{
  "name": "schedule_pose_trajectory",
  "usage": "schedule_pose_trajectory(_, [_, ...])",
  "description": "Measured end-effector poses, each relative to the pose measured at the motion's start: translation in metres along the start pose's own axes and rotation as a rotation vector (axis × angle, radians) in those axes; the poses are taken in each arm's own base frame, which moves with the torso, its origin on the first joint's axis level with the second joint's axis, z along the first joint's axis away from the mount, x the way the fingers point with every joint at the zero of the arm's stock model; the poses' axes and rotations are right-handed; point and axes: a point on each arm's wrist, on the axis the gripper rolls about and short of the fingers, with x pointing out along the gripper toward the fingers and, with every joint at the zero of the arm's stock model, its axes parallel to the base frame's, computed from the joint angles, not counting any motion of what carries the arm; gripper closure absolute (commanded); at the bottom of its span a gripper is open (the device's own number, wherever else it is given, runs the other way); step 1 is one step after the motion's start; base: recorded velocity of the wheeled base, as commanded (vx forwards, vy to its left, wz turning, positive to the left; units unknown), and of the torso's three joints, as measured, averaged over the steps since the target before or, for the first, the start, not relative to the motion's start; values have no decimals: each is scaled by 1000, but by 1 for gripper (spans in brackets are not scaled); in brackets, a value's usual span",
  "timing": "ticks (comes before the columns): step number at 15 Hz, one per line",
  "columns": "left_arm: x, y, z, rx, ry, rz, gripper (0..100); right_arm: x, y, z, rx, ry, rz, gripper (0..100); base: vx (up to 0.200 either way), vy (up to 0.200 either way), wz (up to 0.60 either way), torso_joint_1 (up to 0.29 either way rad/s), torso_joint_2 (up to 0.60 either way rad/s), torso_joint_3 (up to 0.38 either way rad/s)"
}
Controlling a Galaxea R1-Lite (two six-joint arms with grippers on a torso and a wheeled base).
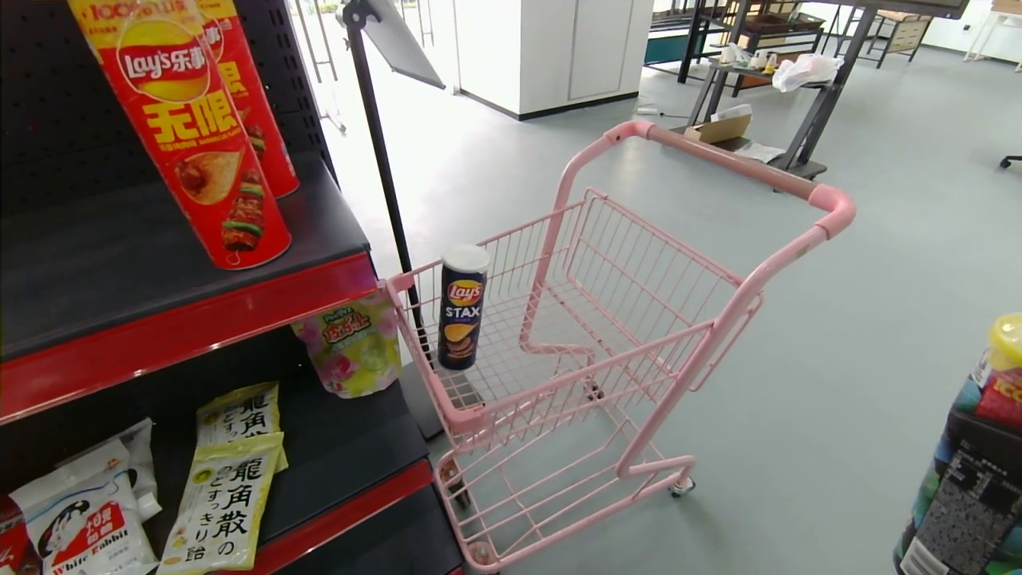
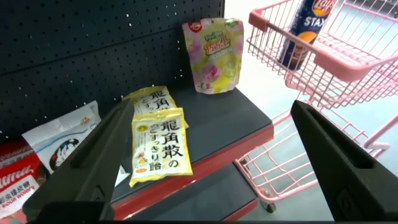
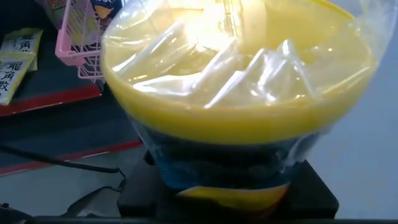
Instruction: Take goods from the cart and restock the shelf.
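Yellow-lidded can [image 3: 236, 93] sits gripped in right pincer [image 3: 227, 190]; left pincer [image 2: 212, 106] gapes wide before shelf [image 2: 245, 127].

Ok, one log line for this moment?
right gripper shut on yellow-lidded can | left gripper open before lower shelf | blue can upright in cart corner | two red cans on upper shelf

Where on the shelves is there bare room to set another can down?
Upper shelf: bare board left of the two red cans. Lower shelf: a bare strip between the yellow packets and the pink pouch, toward the front edge. It is crowded at the white bags beside the packets.
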Motion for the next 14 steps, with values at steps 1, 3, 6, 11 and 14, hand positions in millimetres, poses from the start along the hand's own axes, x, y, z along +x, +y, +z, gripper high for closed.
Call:
schedule_pose_trajectory(1, [0, 0, 0, 0, 0, 0, 0, 0, 0, 0, -4, 0, 0, 100, 0, 0, 0, 173, -505, -334])
schedule_pose_trajectory(3, [0, 0, 0, 0, 0, 0, 0, 0, 0, 0, -7, 1, 4, 100, 0, 0, 0, 178, -522, -342])
schedule_pose_trajectory(6, [0, 0, 0, 0, 0, 0, 0, 2, 0, -1, -20, 9, 5, 100, 0, 0, 0, 203, -546, -354])
schedule_pose_trajectory(11, [0, 0, 0, 0, 1, 0, 0, 5, 1, 1, -37, 19, 10, 100, 0, 0, 0, 236, -594, -356])
schedule_pose_trajectory(14, [0, 0, 0, 0, 0, 0, 0, 7, 1, 2, -57, 20, 29, 100, 0, 0, 400, 203, -463, -282])
